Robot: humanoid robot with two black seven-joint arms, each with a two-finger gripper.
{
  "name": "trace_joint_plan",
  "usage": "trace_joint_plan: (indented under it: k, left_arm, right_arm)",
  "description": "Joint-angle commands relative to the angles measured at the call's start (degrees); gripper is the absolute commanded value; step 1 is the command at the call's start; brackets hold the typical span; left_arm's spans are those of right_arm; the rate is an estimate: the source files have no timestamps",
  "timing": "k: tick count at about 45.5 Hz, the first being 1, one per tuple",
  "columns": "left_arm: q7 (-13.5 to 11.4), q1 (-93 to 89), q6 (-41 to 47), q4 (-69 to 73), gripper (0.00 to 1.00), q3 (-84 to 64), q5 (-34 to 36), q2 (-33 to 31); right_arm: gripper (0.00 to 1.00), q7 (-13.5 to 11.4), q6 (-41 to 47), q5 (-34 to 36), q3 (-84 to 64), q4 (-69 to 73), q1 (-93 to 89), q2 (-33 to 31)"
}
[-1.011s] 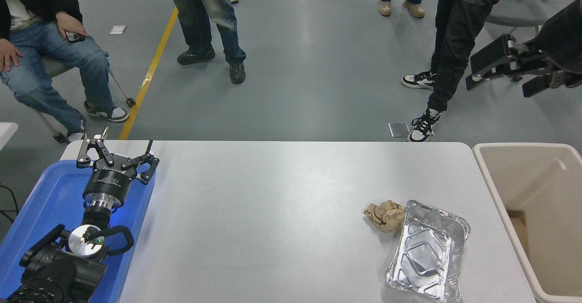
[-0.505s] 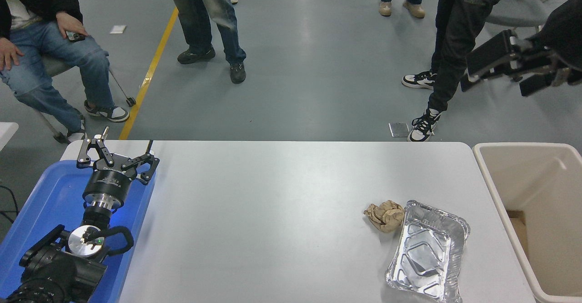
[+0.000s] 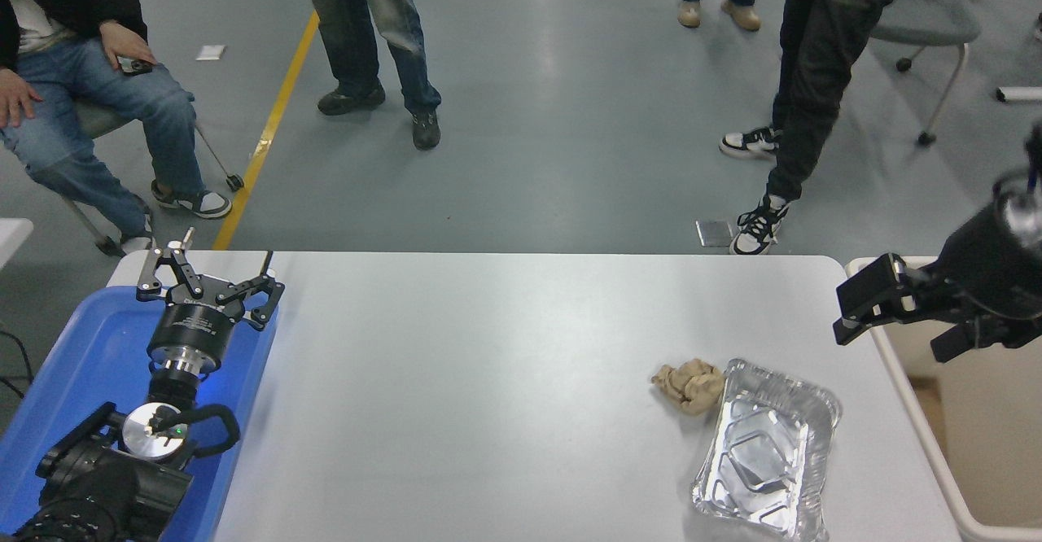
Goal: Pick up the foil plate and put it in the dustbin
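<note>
The foil plate (image 3: 765,448) is a shiny silver rectangular tray lying on the white table at the front right, empty. The dustbin (image 3: 993,444) is a large beige tub just off the table's right edge. My right gripper (image 3: 902,321) comes in from the right edge, open and empty. It hangs over the dustbin's far-left rim, above and to the right of the foil plate and apart from it. My left gripper (image 3: 208,283) is parked open over the blue tray at the lower left.
A crumpled brown paper ball (image 3: 690,385) lies against the foil plate's far-left corner. A blue tray (image 3: 89,347) sits at the table's left end. Several people stand or sit beyond the table's far edge, one in black trousers (image 3: 806,78) near the far right.
My right gripper has dropped from high at the upper right down to just above the dustbin's left rim, closer to the foil plate. The plate, paper ball and left arm have not moved.
</note>
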Motion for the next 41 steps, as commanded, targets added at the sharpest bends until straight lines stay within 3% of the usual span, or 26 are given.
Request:
trace_joint_plan:
  k: [1,12,32,34,38,41]
  left_arm:
    - [0.07,0.02,0.0,0.01,0.99,0.04,0.0,0.01]
    - [0.07,-0.07,0.0,0.01,0.99,0.04,0.0,0.01]
    - [0.07,-0.07,0.0,0.01,0.99,0.04,0.09,0.01]
    - [0.07,-0.07,0.0,0.01,0.99,0.13,0.09,0.01]
    - [0.07,-0.07,0.0,0.01,0.99,0.13,0.0,0.01]
    - [0.07,-0.07,0.0,0.01,0.99,0.13,0.0,0.01]
  right_arm:
    - [1.0,-0.01,-10.06,-2.7,10.13,-7.03,-23.05,-1.67]
    - [1.0,-0.18,-15.43,-8.59,21.03,-16.43,-40.02,-0.88]
    - [1.0,-0.18,-19.74,-10.7,28.25,-25.14,-52.69,4.04]
    - [0.92,-0.09,-20.17,-10.7,28.25,-25.93,-53.22,4.57]
    - [0.54,-0.09,-21.05,-11.05,28.25,-26.64,-53.75,5.01]
    - [0.36,-0.09,-21.23,-12.1,28.25,-26.9,-53.83,5.45]
